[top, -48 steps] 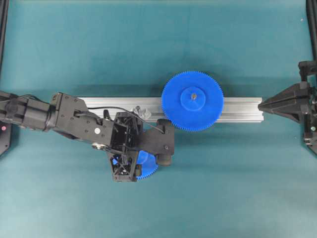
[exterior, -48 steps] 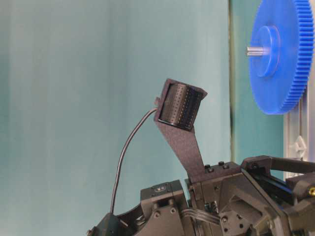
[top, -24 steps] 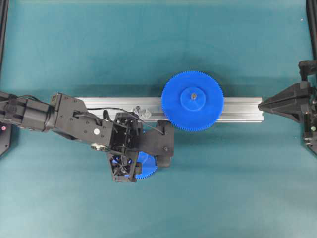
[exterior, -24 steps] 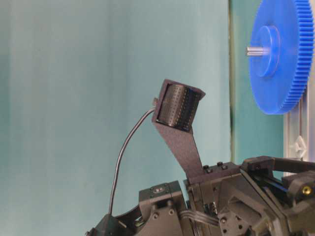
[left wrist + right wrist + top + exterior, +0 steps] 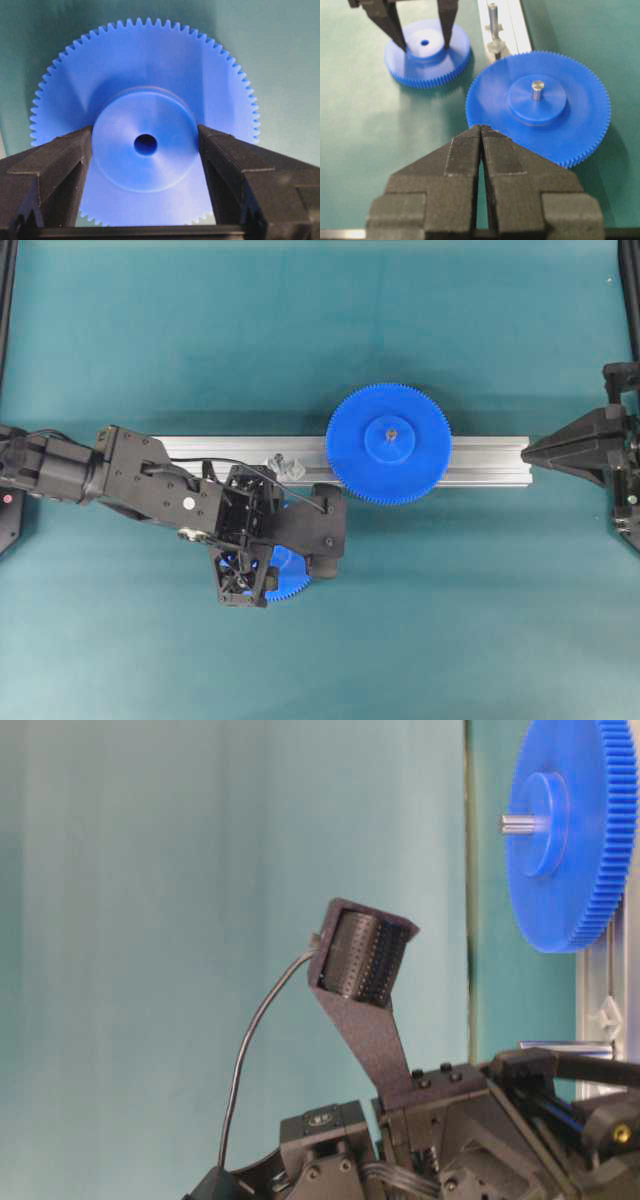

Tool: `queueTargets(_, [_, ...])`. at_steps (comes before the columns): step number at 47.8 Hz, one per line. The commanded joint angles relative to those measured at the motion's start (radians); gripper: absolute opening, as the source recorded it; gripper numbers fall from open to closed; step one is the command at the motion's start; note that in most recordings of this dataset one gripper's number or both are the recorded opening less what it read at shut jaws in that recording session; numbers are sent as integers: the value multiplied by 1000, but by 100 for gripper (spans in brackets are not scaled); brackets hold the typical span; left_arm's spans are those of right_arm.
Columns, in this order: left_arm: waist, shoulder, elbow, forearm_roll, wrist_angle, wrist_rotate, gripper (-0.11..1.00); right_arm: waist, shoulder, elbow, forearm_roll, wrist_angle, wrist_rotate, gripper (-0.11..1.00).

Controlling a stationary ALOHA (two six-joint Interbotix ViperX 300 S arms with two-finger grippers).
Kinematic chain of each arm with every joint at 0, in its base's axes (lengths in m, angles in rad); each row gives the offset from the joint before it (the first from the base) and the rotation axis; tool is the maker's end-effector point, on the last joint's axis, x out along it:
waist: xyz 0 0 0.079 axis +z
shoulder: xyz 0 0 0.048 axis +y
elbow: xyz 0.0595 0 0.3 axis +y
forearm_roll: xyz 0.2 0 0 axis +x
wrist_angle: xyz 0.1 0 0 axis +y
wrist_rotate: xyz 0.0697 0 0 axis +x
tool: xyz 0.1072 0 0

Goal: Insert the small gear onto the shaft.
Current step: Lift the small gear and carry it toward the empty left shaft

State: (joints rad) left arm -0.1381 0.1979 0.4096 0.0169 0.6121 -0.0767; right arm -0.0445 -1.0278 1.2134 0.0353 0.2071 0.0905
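Observation:
The small gear [image 5: 150,85] is a blue toothed disc with a raised hub and centre hole. My left gripper [image 5: 145,131] is shut on its hub, one finger on each side. In the overhead view only the gear's edge [image 5: 292,582] shows under the left gripper [image 5: 248,575], just in front of the bar. The right wrist view shows the small gear [image 5: 427,67] with the left fingers [image 5: 395,27] on its hub. The shaft [image 5: 285,464], a tiny silver pin on a clear base, stands on the bar; it also shows in the right wrist view [image 5: 493,20]. My right gripper [image 5: 527,452] is shut and empty at the bar's right end.
The larger blue gear [image 5: 389,444] with a metal pin sits on the long aluminium bar [image 5: 480,455], right of the shaft, and shows close to my right gripper [image 5: 480,129] in its wrist view. Teal mat lies all around.
My left gripper has risen a little, and the small gear has moved with it. The right arm has not moved.

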Motion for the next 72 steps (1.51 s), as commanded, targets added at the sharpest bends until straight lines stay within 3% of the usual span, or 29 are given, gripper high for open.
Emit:
queueTargets(1, [-3,-58,-34,2,11,2,70,-3,6,-12,0,-8,11,7])
queueTargets(27, [0,-206,-120,3,206,3,70,-3,6,-12,0,-11,12,7])
queueTargets(46, [97,-278,-176,6,241,32,70,-3,6,-8,0,-17,12,7])
queueTargets(53, [110,-278,-216,6,298,71,70,-3,6,-8,0,-17,12,7])
queueTargets(72, [152,-273,-316,6,380,92,70,-3,6,-6,0,-17,12,7])
